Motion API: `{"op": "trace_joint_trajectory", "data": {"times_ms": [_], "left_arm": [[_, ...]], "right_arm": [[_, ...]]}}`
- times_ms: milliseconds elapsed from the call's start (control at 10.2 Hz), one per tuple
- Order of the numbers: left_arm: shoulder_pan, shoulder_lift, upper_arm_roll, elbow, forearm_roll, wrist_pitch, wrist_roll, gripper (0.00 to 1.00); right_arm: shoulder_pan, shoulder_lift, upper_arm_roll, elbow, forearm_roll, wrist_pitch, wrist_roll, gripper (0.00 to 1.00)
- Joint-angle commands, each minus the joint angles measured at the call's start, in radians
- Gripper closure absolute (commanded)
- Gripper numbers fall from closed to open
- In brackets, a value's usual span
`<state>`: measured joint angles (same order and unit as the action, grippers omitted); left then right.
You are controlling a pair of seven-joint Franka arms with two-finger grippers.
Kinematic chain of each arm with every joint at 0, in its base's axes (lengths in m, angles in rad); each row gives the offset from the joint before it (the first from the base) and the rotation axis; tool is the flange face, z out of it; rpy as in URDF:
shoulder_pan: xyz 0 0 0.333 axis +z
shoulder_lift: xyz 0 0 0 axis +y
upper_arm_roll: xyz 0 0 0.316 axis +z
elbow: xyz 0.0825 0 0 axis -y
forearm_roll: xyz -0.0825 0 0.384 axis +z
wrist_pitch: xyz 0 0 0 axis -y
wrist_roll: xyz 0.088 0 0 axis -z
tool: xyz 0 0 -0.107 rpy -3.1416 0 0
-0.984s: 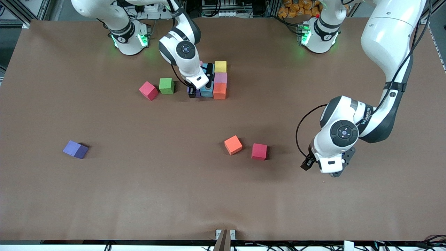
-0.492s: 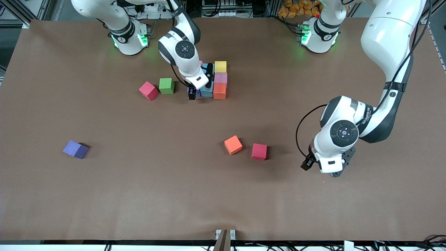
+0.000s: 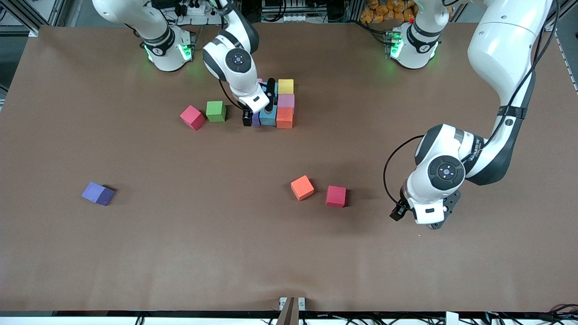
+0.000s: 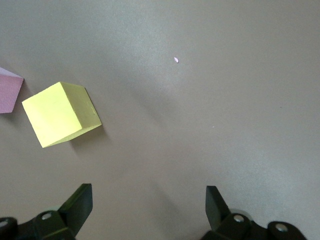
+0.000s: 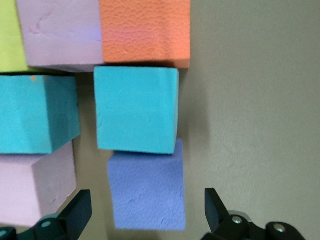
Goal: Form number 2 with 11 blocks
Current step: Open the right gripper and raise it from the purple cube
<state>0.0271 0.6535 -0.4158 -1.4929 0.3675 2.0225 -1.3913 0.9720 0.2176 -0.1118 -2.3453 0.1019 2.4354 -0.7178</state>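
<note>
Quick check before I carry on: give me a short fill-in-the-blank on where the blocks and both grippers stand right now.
1. The right gripper is over the block cluster with its jaws ____.
2. The block touching the cyan block on the side away from the orange block is ____.
3. The green block sits beside a loose ____ block.
4. The left gripper, waiting with open jaws, holds ____.

Missing words: open; purple; red; nothing

You see two glossy white arms with dark grey joint bands, black round caps on the wrists, green lights glowing at both bases, thin black cables looping beside each wrist, and black jaws.
</note>
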Motion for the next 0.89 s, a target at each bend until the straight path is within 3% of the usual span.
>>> {"op": "trace_joint_trajectory", "data": {"times_ms": [0,492,787], "left_arm": [[0.005,0.0,-0.003,0.005,0.014,0.004,0.021,0.0],[0.002,0.002,-0.003,0.005,0.013,0.004,0.02,0.0],[0.007,0.002,-0.003,0.003,0.013,0.005,0.02,0.0]], "right_arm": [[-0.028,-0.069,-0.005,-0.017,-0.007,-0.065,-0.002,0.0],[-0.209,-0.13,-0.006,0.015,-0.007,-0.128,-0.043,0.0],[-0.379,-0.104,-0.005,0.122,-0.007,-0.127,-0.006,0.0]]}}
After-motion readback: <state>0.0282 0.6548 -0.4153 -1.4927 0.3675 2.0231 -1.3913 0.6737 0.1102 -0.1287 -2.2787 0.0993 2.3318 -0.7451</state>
